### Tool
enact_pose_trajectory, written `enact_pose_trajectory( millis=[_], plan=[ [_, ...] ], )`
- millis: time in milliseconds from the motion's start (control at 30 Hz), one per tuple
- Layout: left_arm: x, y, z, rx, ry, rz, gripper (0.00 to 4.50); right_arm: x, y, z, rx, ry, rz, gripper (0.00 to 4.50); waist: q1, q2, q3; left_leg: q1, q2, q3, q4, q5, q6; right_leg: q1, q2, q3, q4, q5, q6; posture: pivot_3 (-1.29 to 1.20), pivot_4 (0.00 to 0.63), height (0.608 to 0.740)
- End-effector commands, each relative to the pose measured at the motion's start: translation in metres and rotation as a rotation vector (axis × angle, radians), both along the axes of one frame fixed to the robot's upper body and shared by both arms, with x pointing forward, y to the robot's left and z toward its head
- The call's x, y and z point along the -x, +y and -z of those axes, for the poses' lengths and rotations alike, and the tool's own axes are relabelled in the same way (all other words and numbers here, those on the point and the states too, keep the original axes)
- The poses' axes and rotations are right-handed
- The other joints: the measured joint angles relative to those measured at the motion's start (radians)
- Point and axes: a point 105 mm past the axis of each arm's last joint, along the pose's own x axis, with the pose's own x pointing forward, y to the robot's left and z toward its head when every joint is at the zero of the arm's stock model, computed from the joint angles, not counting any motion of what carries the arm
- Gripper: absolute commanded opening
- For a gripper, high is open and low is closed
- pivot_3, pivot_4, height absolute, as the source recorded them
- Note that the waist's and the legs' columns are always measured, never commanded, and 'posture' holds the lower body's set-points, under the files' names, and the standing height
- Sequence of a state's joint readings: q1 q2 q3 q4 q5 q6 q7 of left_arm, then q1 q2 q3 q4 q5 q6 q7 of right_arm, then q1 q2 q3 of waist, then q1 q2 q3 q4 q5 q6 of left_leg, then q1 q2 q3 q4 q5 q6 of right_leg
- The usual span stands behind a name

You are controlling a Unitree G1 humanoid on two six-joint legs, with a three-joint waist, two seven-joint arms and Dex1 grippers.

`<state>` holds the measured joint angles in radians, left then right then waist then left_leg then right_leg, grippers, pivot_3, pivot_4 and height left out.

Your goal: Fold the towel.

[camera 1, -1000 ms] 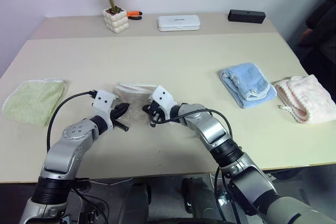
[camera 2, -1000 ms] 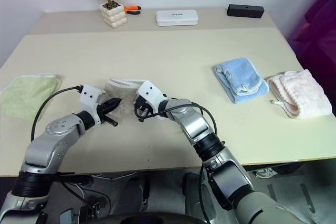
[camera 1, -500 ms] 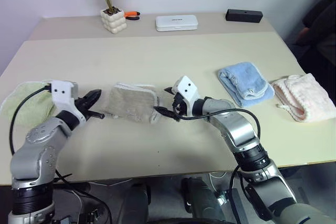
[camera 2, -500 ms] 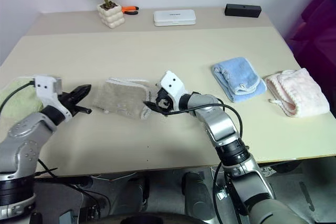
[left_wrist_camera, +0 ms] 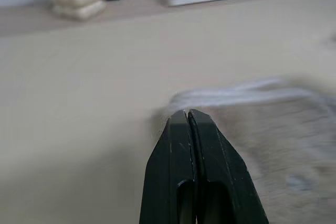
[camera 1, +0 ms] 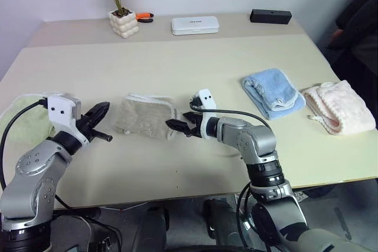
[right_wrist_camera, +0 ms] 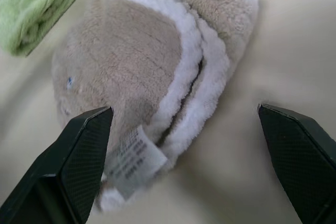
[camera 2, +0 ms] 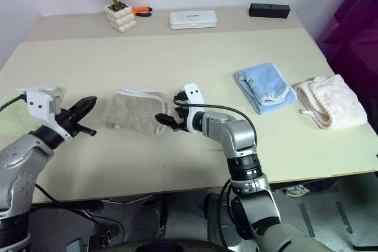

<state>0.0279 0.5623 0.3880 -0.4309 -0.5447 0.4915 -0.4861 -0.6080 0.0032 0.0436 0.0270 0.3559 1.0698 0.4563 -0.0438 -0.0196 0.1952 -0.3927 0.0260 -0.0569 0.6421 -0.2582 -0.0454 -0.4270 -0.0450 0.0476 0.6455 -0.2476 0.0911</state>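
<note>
Black fingers pressed tight together on my left gripper (camera 1: 101, 110), nothing between them, and it hangs above the table (camera 1: 195, 57) just off the towel's left edge, tips aimed toward the cloth. My right gripper (camera 1: 176, 126) is on the opposite side of the towel, fingers spread wide and empty, tips right beside the towel's right edge. From the right wrist camera I see both fingers (right_wrist_camera: 79, 161) flanking the cloth with open space between.

The towel (camera 1: 146, 115) itself, beige terry with white stitched edging, lies folded into a compact bundle flat on the table between my two grippers. Its layered white edges face my right gripper, and a small label (right_wrist_camera: 130, 162) sticks out at the corner nearest that gripper.

Working outward from the towel: a light-green towel (camera 1: 23, 123) sits to its left, partly behind my left arm. To the towel's right lies a folded light-blue towel (camera 1: 270, 91), and beyond that a pink one (camera 1: 338, 105) near the table's edge. Far behind the towel, along the back, I can see a potted plant (camera 1: 120, 5) in a white bumpy pot, an orange-handled tool (camera 1: 143, 18) beside it, a flat white case (camera 1: 195, 25) and a black box (camera 1: 270, 16).
</note>
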Motion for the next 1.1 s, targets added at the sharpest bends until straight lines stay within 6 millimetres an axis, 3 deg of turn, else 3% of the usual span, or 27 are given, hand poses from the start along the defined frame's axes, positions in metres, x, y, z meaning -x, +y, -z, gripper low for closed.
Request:
enact_pose_trajectory(
  millis=[33,100,200,433,533,667,767,867,967,1100],
  plan=[
    [0.011,-0.009,-0.017,0.000,-0.082,0.063,0.00,0.000,0.016,-0.008,-0.049,0.023,-0.032,4.48,-0.001,0.000,0.000,0.000,0.000,0.000,0.000,0.000,0.000,0.000,0.000,0.000,0.000,0.000,-0.001,0.00,0.150,0.737],
    [0.012,-0.009,-0.017,0.007,-0.083,0.059,0.00,0.001,0.021,-0.008,-0.068,0.041,-0.043,4.48,-0.001,0.000,0.000,0.000,0.000,0.000,0.000,0.000,0.000,0.000,0.000,0.000,0.000,0.000,-0.001,0.00,0.150,0.737],
    [0.013,-0.011,-0.017,0.008,-0.081,0.061,0.00,0.003,0.031,-0.009,-0.121,0.082,-0.063,3.64,-0.001,0.000,0.000,0.000,0.000,0.000,0.000,0.000,0.000,0.000,0.000,0.000,0.000,0.000,-0.001,0.00,0.150,0.737],
    [0.020,-0.020,-0.012,0.041,-0.041,0.124,0.00,0.001,0.039,-0.018,-0.189,0.114,-0.067,0.06,-0.001,0.000,0.000,0.000,0.000,0.000,0.000,0.000,0.000,0.000,0.000,0.000,0.000,0.000,0.000,0.00,0.150,0.737],
    [0.020,-0.022,-0.010,0.041,-0.035,0.122,0.00,-0.002,0.034,-0.025,-0.221,0.103,-0.042,0.06,-0.001,0.000,0.000,0.000,0.000,0.000,0.000,0.000,0.000,0.000,0.000,0.000,0.000,0.000,0.000,0.00,0.150,0.737],
    [0.019,-0.027,-0.008,0.050,-0.035,0.127,0.00,-0.003,0.008,-0.058,-0.296,-0.057,-0.001,0.06,0.001,0.000,0.000,-0.001,0.000,0.000,0.000,0.000,0.000,0.000,0.000,0.000,0.000,0.000,-0.001,0.00,0.150,0.737],
    [0.016,-0.032,-0.006,0.062,-0.031,0.140,0.00,-0.008,-0.031,-0.086,-0.326,-0.184,0.096,0.06,0.001,0.000,0.000,-0.001,0.000,0.000,0.000,0.000,0.000,0.000,0.000,0.000,-0.001,-0.001,0.000,0.00,0.150,0.737],
    [0.006,-0.052,0.000,0.096,-0.013,0.219,0.00,-0.027,-0.121,-0.128,-0.346,-0.327,0.394,0.06,0.010,0.004,0.002,-0.002,0.000,0.000,0.000,0.000,0.000,0.000,0.000,-0.001,-0.001,-0.001,-0.001,0.00,0.150,0.737],
    [-0.006,-0.072,-0.001,0.131,-0.018,0.288,0.00,-0.029,-0.177,-0.144,-0.370,-0.364,0.588,0.06,0.025,0.003,0.002,-0.004,-0.002,0.000,0.003,0.000,0.000,0.000,-0.001,0.000,-0.002,-0.001,-0.001,0.00,0.150,0.737],
    [-0.018,-0.094,-0.003,0.162,-0.024,0.378,0.00,-0.027,-0.224,-0.150,-0.456,-0.348,0.771,0.06,0.010,0.003,0.002,-0.003,-0.001,0.000,0.002,-0.001,0.001,0.000,0.000,0.000,-0.002,0.000,0.001,0.00,0.150,0.737]
  ],
)
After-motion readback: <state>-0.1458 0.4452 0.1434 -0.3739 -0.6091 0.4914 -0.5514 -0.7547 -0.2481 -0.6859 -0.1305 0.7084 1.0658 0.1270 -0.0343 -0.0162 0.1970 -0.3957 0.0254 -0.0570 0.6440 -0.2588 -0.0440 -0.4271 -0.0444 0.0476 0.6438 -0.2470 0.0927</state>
